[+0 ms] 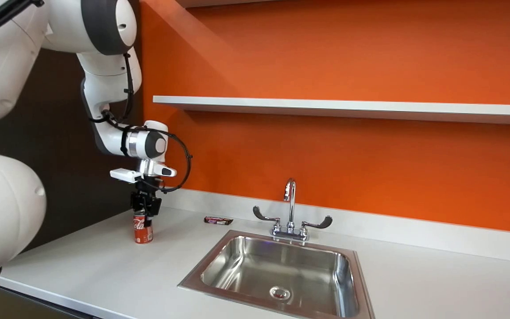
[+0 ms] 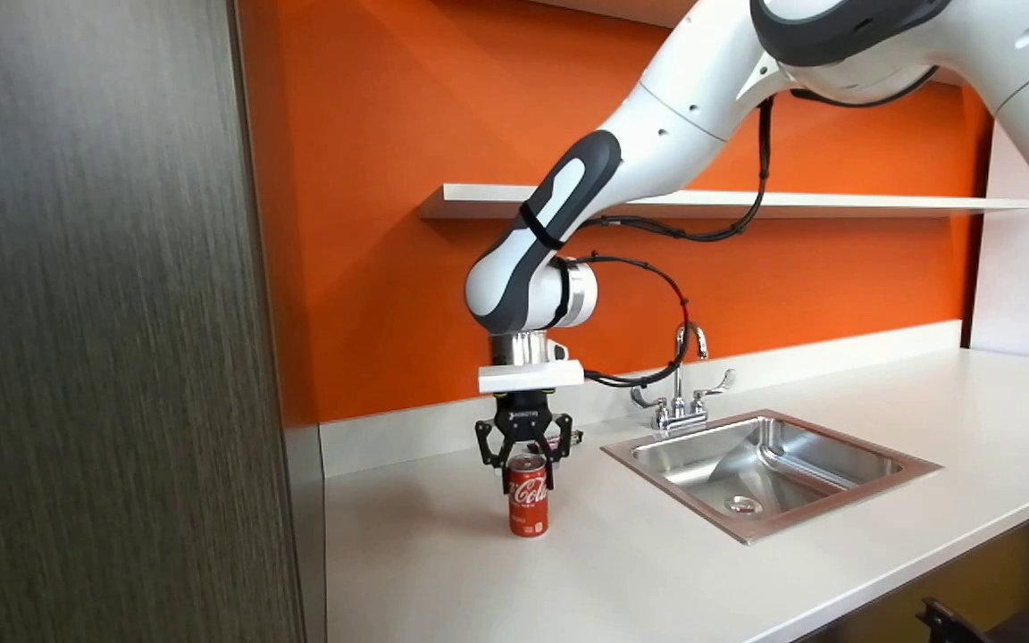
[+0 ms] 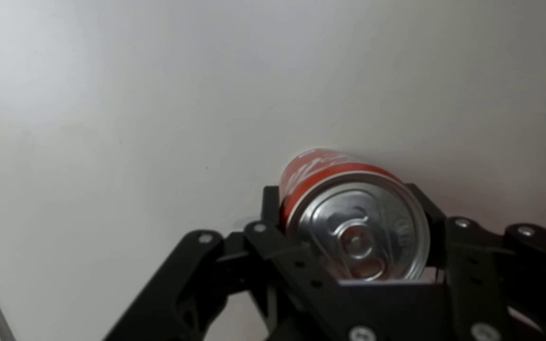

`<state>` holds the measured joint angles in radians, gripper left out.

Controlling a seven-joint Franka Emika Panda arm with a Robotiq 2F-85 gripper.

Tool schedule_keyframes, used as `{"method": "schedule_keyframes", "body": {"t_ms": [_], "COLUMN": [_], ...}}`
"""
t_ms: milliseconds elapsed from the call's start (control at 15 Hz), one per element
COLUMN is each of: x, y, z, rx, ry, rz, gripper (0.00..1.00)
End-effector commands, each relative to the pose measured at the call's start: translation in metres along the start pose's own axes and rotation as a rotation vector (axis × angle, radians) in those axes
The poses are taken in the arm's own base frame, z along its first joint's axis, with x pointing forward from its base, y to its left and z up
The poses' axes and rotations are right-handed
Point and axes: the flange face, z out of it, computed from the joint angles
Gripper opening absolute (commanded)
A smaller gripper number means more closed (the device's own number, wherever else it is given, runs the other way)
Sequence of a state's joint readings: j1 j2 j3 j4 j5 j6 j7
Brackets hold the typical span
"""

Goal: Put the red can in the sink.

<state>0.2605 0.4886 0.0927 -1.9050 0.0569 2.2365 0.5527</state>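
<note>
Red-sided and silvery on top, the Coca-Cola can was upright between the black fingers of the Robotiq gripper, which were clamped on its opposite sides. Its base seemed to rest on the white countertop, though contact was hard to make out. In both exterior views it was apart from the stainless-steel sink. Near the backsplash lay a dark wrapped packet, between the can and the chrome two-handled faucet.
</note>
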Motion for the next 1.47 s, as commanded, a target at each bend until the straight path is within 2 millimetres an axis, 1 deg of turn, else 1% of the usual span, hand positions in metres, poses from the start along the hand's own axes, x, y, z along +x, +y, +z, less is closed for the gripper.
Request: {"method": "schedule_keyframes", "body": {"t_ms": [0, 467, 667, 867, 1067, 1333, 1400], "x": [0.005, -0.002, -0.001, 0.005, 0.015, 0.031, 0.034], "y": [-0.001, 0.018, 0.027, 0.044, 0.069, 0.119, 0.135], "z": [-0.006, -0.038, -0.051, -0.06, -0.064, -0.058, -0.055], "rx": [0.002, -0.021, -0.035, -0.042, -0.034, -0.007, 0.0], "ry": [0.002, 0.016, 0.018, 0.02, 0.017, 0.001, -0.007], "rz": [0.022, 0.02, 0.015, 0.03, 0.075, 0.152, 0.176], "gripper": [0.38, 0.38, 0.38, 0.38, 0.38, 0.38, 0.38]}}
